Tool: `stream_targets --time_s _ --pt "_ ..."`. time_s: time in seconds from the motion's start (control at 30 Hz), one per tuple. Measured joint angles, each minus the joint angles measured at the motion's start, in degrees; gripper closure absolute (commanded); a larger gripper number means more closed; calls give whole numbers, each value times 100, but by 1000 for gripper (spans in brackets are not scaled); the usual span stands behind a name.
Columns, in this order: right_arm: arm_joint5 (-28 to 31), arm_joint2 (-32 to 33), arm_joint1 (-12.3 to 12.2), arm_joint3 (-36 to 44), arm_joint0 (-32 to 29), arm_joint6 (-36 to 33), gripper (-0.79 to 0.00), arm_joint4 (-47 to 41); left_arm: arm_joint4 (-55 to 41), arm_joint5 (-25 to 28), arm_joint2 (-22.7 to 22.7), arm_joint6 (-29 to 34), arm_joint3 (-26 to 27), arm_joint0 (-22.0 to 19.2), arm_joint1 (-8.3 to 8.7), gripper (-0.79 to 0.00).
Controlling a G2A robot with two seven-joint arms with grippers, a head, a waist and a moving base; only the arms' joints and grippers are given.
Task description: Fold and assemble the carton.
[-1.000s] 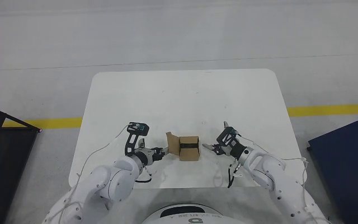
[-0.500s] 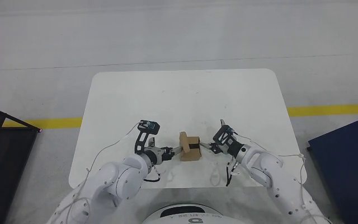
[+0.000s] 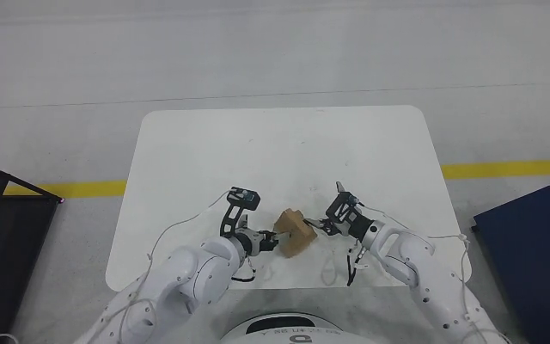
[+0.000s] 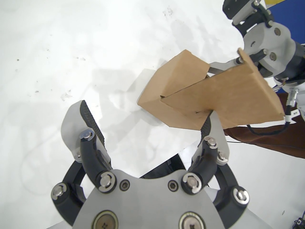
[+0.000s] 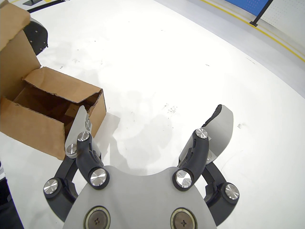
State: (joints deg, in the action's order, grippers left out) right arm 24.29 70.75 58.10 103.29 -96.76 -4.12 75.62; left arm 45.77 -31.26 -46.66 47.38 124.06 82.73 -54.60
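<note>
Brown corrugated board forms the carton [image 3: 295, 232], a small box partly erected, with one mouth open and one long flap [image 5: 13, 22] standing clear of it. The white table [image 3: 284, 146] lies under the carton, and the table's robot-side edge is near it. In the top view the carton sits skewed to that edge. It cannot be told whether its base lies flat.

The left gripper [image 3: 269, 242] is just beside the carton on its closed side. Its fingers are spread, and one fingertip [image 4: 207, 122] touches the lower edge of a board panel. The right gripper [image 3: 320, 225] is just beside the open mouth, also spread wide. One of its fingers [image 5: 81, 120] reaches over the rim and the other stands well apart from the carton.

Handling, as a judgement:
- Light and hollow, so it is likely to slide or pivot under a one-sided push and needs bracing from the opposite side.
- Stiff across a panel, weak at the creases. An inner flap edge [image 5: 52, 92] looks ragged.
- Pinch a flap near its free edge, or press flat on a panel close to a crease.

No print or label is legible on the faces shown.
</note>
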Motion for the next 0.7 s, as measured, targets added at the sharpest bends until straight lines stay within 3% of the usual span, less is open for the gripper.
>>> stream_targets --time_s 0.23,0.43,0.6,0.7 --pt "-24 152 -14 109 -134 132 -785 -48 -171 -267 -260 -99 -44 107 -25 -785" --pt "-184 424 -34 205 -362 318 -785 -152 -779 -415 -871 -326 49 504 15 -785" --pt "-400 622 -39 153 -569 269 -785 -304 -1229 -201 -1311 -476 126 816 49 -785" --pt "-378 579 -32 47 -536 42 -785 -313 -1422 16 -1347 -442 268 854 43 -785"
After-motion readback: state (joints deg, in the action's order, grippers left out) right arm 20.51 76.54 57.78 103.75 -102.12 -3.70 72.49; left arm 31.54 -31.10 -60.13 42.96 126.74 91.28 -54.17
